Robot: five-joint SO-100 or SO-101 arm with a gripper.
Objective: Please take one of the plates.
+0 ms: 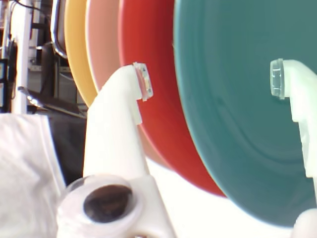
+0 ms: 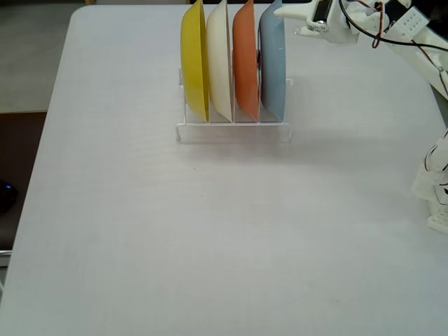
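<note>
Four round, shallow plates are standing on edge, side by side, in a clear slotted rack (image 2: 234, 128) near the far edge of the pale desk (image 2: 210, 231). In the fixed view, from left to right, they are a yellow plate (image 2: 194, 59), a cream-white plate (image 2: 218, 59), an orange plate (image 2: 245, 59) and the matte blue-grey plate (image 2: 274, 63), which is occupying the rightmost slot, upright and just beside the orange one. The white arm (image 2: 413, 38) is reaching in from the right side of that view, with the fingers (image 2: 280, 12) sitting at the top rim of the blue-grey plate. In the wrist view, the fingers (image 1: 210, 82) are partly open, grasping nothing: one white finger with a clear pad (image 1: 143, 82) is lying in front of the orange plate (image 1: 148, 74), which is appearing red there, and the other pad (image 1: 277, 79) is showing in front of the broad face of the blue-grey plate (image 1: 233, 99), which is appearing teal. Whether either pad is touching a plate cannot be told.
</note>
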